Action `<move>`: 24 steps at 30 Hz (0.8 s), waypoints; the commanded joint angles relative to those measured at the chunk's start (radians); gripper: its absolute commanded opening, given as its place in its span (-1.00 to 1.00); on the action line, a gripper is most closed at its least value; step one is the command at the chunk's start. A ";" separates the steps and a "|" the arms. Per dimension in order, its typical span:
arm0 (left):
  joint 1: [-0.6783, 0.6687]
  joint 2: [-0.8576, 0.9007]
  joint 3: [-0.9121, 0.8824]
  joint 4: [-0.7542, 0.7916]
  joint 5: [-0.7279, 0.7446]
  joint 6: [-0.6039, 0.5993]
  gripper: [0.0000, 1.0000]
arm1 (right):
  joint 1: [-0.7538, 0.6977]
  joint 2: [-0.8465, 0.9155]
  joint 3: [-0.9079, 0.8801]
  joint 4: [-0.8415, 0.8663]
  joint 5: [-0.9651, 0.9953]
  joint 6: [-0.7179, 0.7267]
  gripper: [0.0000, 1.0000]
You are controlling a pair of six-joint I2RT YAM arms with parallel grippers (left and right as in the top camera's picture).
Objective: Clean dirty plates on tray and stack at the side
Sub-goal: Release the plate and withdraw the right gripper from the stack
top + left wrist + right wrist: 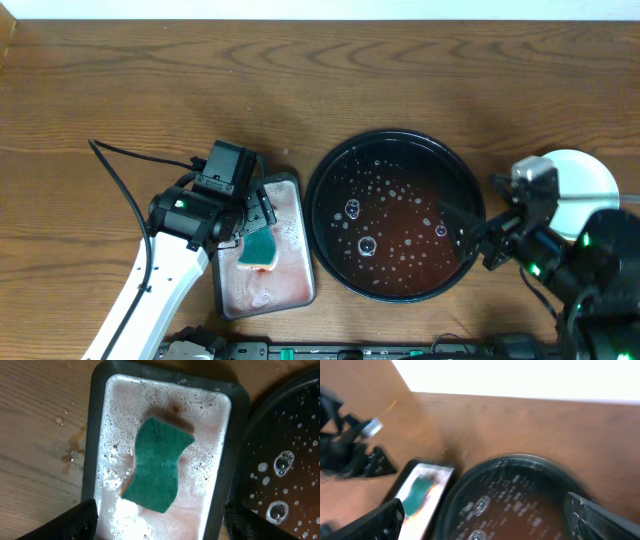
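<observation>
The large round black tray (330, 170) lies right of the table's middle, holding water drops and a reddish film; no plate lies on it. It also shows in the right wrist view (455, 495) and in the left wrist view (300, 400). A pale plate (585, 172) lies right of the tray, partly hidden by my right arm; I cannot tell how many are stacked there. My right gripper (470, 232) (485, 522) is open and empty over the tray's right rim. My left gripper (255, 215) (160, 522) is open and empty above a green sponge (157, 465).
The green sponge (260, 247) lies in a small rectangular dark-rimmed tray (300, 190) (97, 425) of pinkish foamy water, just left of the black tray. A small spill (72, 455) marks the wood beside it. A black cable (120, 165) runs across the left of the table.
</observation>
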 commanded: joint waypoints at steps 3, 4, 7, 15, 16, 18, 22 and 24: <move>0.005 -0.002 0.010 -0.001 -0.005 0.007 0.62 | 0.007 -0.194 -0.269 0.209 0.164 -0.038 0.98; 0.005 -0.002 0.010 -0.001 -0.005 0.007 0.62 | 0.007 -0.236 -0.325 0.255 0.167 -0.038 0.99; 0.005 -0.002 0.010 -0.001 -0.005 0.007 0.62 | 0.005 -0.365 -0.475 0.367 0.197 -0.039 0.99; 0.005 -0.002 0.010 -0.001 -0.005 0.007 0.62 | -0.007 -0.616 -0.740 0.505 0.405 -0.039 0.99; 0.005 -0.002 0.010 -0.001 -0.005 0.007 0.62 | -0.007 -0.615 -0.761 0.540 0.407 -0.038 0.99; 0.005 -0.002 0.010 -0.001 -0.005 0.007 0.62 | -0.007 -0.615 -0.805 0.605 0.409 -0.038 0.99; 0.005 -0.002 0.010 -0.001 -0.005 0.007 0.62 | -0.007 -0.615 -0.888 0.727 0.410 -0.039 0.98; 0.005 -0.002 0.010 -0.001 -0.005 0.007 0.62 | -0.007 -0.615 -0.888 0.724 0.410 -0.042 0.99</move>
